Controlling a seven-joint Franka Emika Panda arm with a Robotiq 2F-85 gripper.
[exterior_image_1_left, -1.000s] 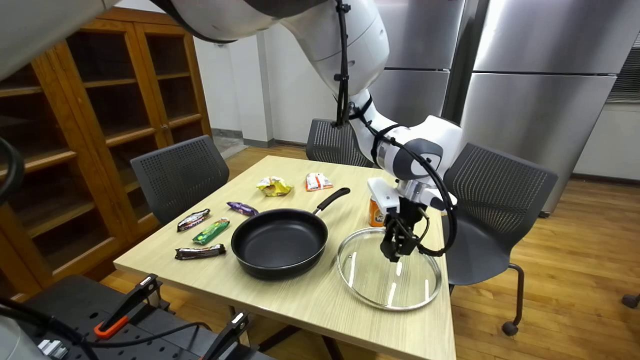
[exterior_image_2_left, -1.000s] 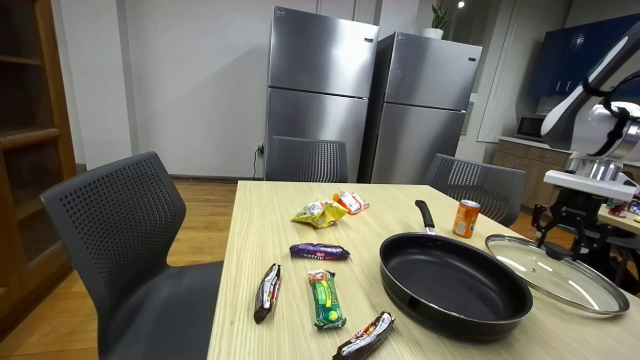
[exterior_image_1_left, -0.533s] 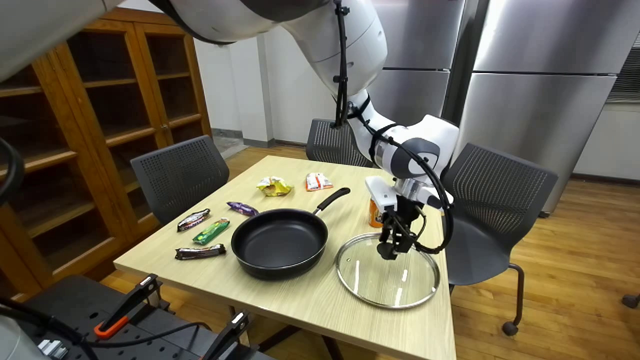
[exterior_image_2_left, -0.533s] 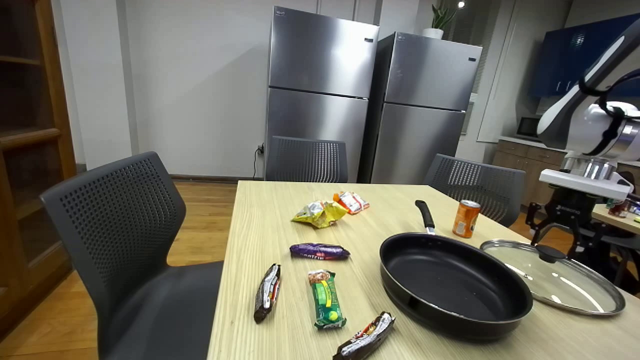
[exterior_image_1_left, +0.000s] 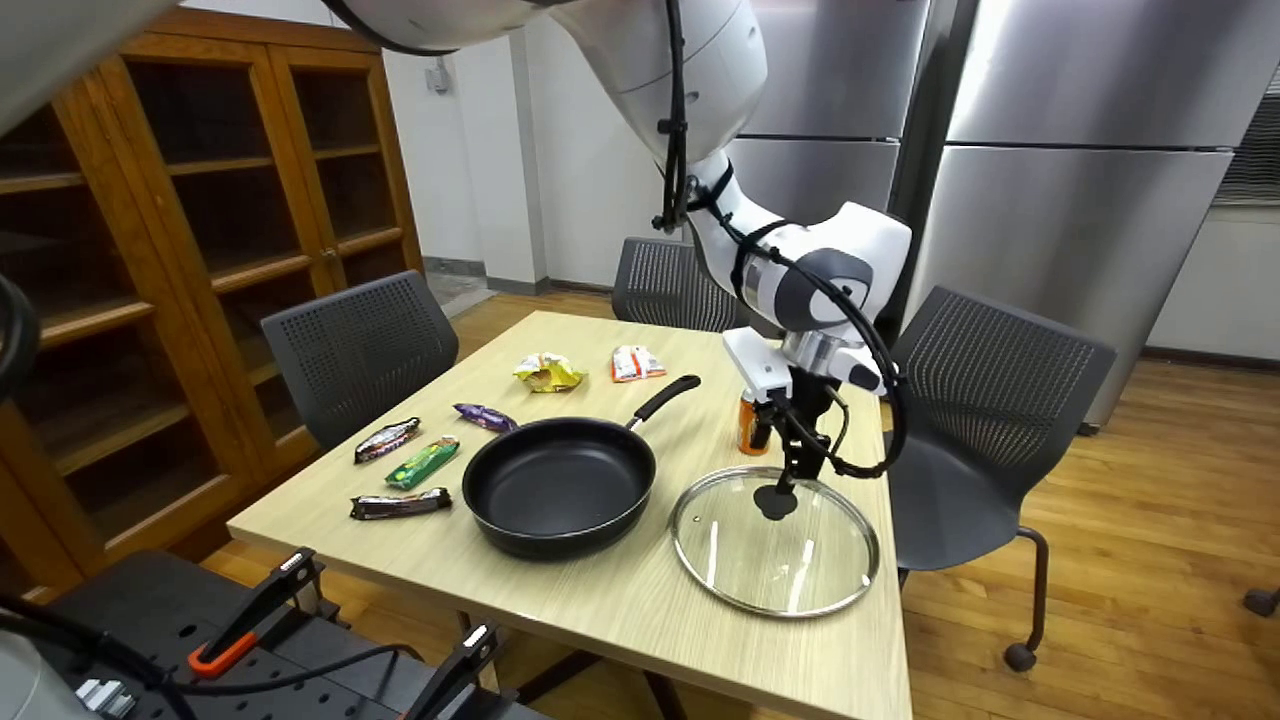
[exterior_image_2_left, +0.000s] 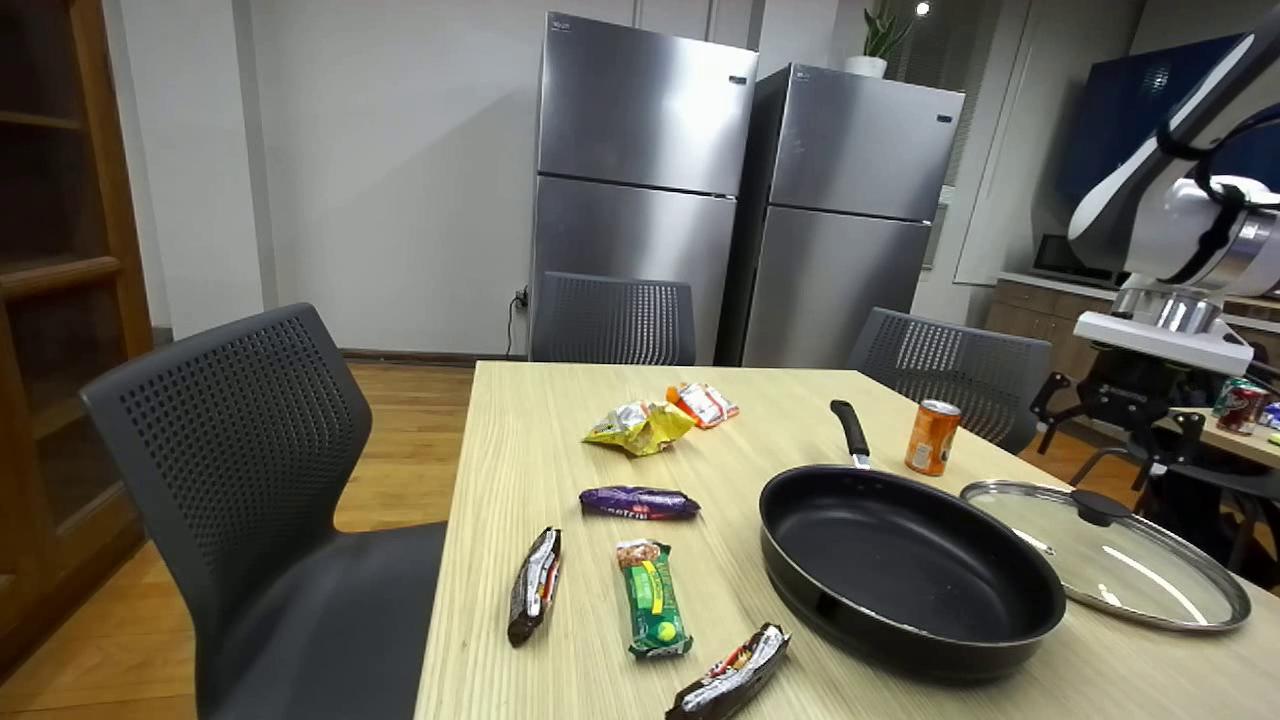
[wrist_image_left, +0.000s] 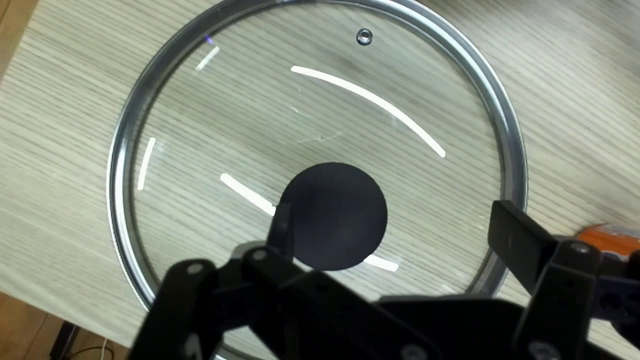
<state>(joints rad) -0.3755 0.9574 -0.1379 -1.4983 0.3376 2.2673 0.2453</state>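
Observation:
A round glass lid with a metal rim (exterior_image_1_left: 740, 565) lies on the table, and it shows also in an exterior view (exterior_image_2_left: 1150, 565) and the wrist view (wrist_image_left: 320, 110). Its black knob (exterior_image_1_left: 775, 503) faces up. My gripper (exterior_image_1_left: 773, 467) is open and empty just above the lid. In the wrist view the fingers (wrist_image_left: 392, 204) stand wide apart, one overlapping the knob's edge (wrist_image_left: 335, 215) and the other over the rim. They appear clear of the knob in an exterior view (exterior_image_2_left: 1093, 468). A black frying pan (exterior_image_1_left: 560, 485) stands beside the lid.
An orange can (exterior_image_2_left: 932, 438) stands close behind the gripper, near the lid. Several wrapped bars, including a green one (exterior_image_2_left: 654, 598) and a purple one (exterior_image_2_left: 638, 503), lie past the pan. A yellow packet (exterior_image_2_left: 640, 427) and a white-orange packet (exterior_image_2_left: 706, 405) lie farther back. Chairs surround the table.
One second ago the fingers were close around the knob. Since then they have spread apart and the gripper has risen off it. The lid has dropped and shifted slightly, and now lies still.

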